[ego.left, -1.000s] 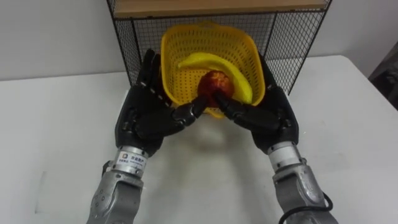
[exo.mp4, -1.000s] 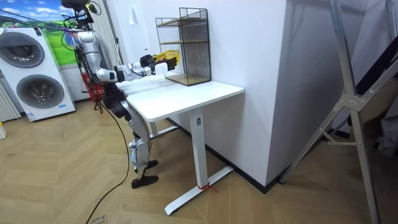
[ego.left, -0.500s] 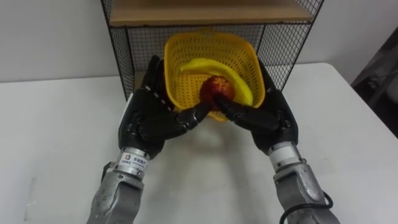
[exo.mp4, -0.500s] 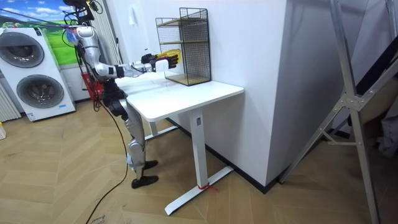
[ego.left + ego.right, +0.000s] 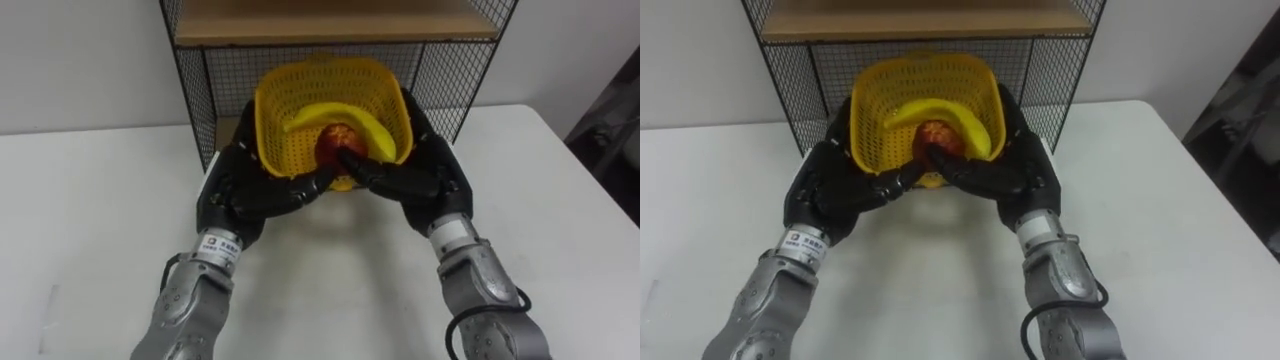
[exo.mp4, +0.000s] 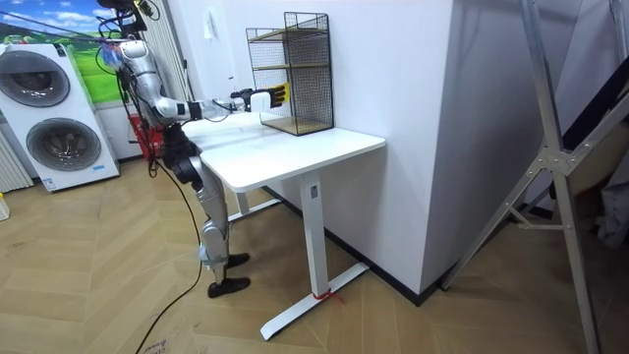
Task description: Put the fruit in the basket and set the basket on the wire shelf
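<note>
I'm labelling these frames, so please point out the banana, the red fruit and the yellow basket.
banana (image 5: 325, 113), left eye view, on the middle of its curve.
red fruit (image 5: 332, 138), left eye view, on its visible upper face.
basket (image 5: 320, 82), left eye view, on the mesh of its far wall.

left hand (image 5: 236, 196) black | right hand (image 5: 430, 184) black | forearms (image 5: 192, 300) silver-grey

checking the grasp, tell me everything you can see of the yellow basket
The yellow basket is perforated plastic by its look, squarish, with a flared rim. It tilts toward the camera before the wire shelf, gripped between left hand and right hand, thumbs on its near rim. A banana and a red fruit lie inside.
</note>
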`<state>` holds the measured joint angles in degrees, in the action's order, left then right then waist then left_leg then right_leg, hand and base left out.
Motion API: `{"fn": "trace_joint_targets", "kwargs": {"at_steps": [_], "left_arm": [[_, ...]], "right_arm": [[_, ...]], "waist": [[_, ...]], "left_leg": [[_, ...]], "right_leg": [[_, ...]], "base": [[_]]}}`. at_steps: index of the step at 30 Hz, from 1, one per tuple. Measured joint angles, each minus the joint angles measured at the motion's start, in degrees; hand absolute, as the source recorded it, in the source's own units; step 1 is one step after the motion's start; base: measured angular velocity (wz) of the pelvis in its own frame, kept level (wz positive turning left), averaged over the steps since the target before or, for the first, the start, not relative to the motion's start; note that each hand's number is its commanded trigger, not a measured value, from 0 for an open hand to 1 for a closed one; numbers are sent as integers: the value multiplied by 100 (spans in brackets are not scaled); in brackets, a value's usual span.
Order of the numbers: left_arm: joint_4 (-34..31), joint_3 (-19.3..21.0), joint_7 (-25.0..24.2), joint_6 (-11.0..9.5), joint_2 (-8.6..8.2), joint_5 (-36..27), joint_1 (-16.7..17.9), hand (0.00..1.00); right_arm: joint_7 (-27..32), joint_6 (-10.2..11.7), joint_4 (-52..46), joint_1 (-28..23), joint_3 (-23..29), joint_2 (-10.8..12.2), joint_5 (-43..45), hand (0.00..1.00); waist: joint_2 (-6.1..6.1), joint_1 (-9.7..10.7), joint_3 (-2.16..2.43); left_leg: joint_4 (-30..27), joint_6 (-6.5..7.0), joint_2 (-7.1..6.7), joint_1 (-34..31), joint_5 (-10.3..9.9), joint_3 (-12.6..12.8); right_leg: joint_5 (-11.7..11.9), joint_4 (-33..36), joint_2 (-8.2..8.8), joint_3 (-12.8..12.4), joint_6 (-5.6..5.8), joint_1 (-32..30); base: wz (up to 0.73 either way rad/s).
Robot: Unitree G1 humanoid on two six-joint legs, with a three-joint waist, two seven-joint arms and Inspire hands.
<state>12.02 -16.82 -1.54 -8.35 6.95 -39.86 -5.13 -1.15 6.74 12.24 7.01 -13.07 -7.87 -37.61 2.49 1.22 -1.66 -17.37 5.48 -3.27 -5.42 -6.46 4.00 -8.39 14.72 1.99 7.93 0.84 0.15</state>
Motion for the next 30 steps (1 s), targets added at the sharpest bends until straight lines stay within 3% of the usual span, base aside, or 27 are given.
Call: {"fn": "trace_joint_targets", "kwargs": {"at_steps": [6,9,15,20,23,30], "left_arm": [[426,120,431,696,-37,-6,-875,0],[918,192,651,814,-92,4,-1506,0],[1740,389,971,1315,-219,-92,-2234,0],[1764,563,1037,1694,-199,-83,-2373,0],[1974,747,1050,1908,-209,-85,-2560,0],[2270,1049,1101,2321,-187,-83,-2835,0]], "right_arm": [[389,-655,610,1045,46,-245,-37,0],[452,-735,1064,1614,58,-231,22,0],[581,-1123,1959,2426,99,-199,110,0],[597,-1445,2236,2645,110,-150,102,0],[586,-1585,2821,2999,340,4,9,0],[718,-1819,3466,3333,890,92,-471,0]], "waist": [[31,-41,0],[30,-67,1],[-17,-148,32],[-120,-160,81],[-190,-144,124],[-235,-155,123]], "left_leg": [[32,22,12,25,29,3],[177,70,11,144,110,13],[203,52,36,212,129,3],[203,42,45,187,136,3],[207,42,48,218,136,3],[203,25,27,256,147,-110]], "right_leg": [[21,-34,-21,-2,-14,29],[94,-127,-32,-10,-3,117],[130,-211,-17,35,-36,212],[132,-199,-15,71,-44,192],[141,-211,-20,74,-59,238],[119,-236,-18,177,-74,323]], "base": [[0],[0],[0],[3],[1],[8]]}}
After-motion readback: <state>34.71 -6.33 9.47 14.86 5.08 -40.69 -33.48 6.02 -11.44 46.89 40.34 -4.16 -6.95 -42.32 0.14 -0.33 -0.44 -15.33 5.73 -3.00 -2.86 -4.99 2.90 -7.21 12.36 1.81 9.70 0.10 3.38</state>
